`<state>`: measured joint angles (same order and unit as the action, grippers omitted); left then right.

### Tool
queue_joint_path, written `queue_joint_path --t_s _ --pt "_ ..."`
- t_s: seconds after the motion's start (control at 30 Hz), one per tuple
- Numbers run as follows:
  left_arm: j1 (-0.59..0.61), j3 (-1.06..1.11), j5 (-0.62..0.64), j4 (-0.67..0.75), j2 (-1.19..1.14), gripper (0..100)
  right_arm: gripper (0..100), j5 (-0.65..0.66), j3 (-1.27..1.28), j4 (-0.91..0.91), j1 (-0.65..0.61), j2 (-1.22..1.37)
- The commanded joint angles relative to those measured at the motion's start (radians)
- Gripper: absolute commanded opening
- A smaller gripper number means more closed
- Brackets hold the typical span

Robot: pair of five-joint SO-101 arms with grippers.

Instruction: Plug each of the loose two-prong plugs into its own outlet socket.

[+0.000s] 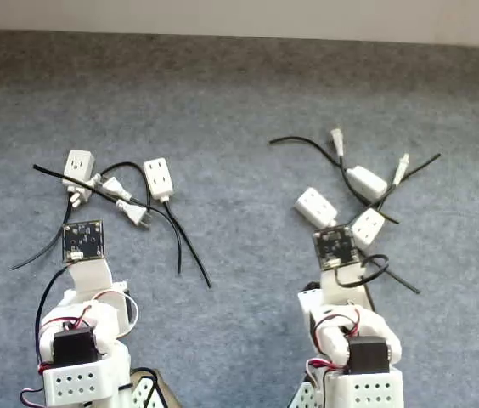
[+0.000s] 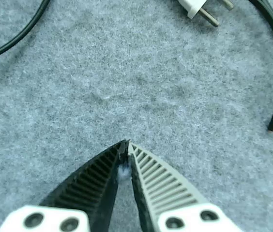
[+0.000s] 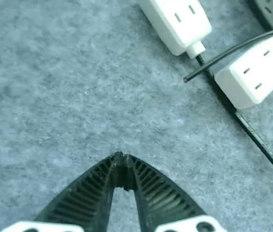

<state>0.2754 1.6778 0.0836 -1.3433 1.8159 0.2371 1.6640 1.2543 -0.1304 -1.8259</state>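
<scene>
Left fingers [image 2: 151, 179] closed tip to tip, empty, right fingers [image 3: 156, 193] the same, grey tabletop [image 1: 239, 93], white outlet sockets [image 1: 158, 177] clustered centre left and centre right of high view, loose plugs [image 1: 133, 212] lying among them

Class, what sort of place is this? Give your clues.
Likely a robotics test bench: a left arm and a right arm at a grey carpeted table, with loose plugs and sockets laid out.

left arm [image 1: 80, 374], right arm [image 1: 360, 374]: white shells, black servos, red wires, black wrist boards [image 1: 83, 240] are seen | left gripper [image 2: 126, 145]: ribbed fingers [image 2: 160, 179], one black, one grey | right gripper [image 3: 123, 158]: both black
</scene>
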Motion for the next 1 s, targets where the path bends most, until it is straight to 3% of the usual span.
queue_joint_path --t_s 0.0,0.2,0.37,0.57,0.77,0.87,0.97 --pt "0.008 0.015 0.005 0.002 -0.002 1 0.7 0.008 0.139 -0.005 -0.059 -0.007" --pt "0.008 0.015 0.005 0.002 -0.002 1 0.9 0.011 0.136 -0.030 -0.070 -0.008" --pt "0.008 0.015 0.005 0.002 -0.002 1 0.9 0.077 -0.031 -0.285 -0.042 -0.008" --pt "0.008 0.015 0.005 0.002 -0.002 1 3.9 -0.075 -0.389 -0.367 -0.036 -0.002" --pt "0.008 0.015 0.005 0.002 -0.002 1 28.6 -0.377 -0.659 -0.366 -0.039 0.252" --pt "0.008 0.015 0.005 0.002 -0.002 1 28.2 -0.440 -0.788 -0.351 -0.130 0.484" --pt "0.008 0.015 0.005 0.002 -0.002 1 28.2 -0.443 -0.917 -0.303 -0.298 0.697"
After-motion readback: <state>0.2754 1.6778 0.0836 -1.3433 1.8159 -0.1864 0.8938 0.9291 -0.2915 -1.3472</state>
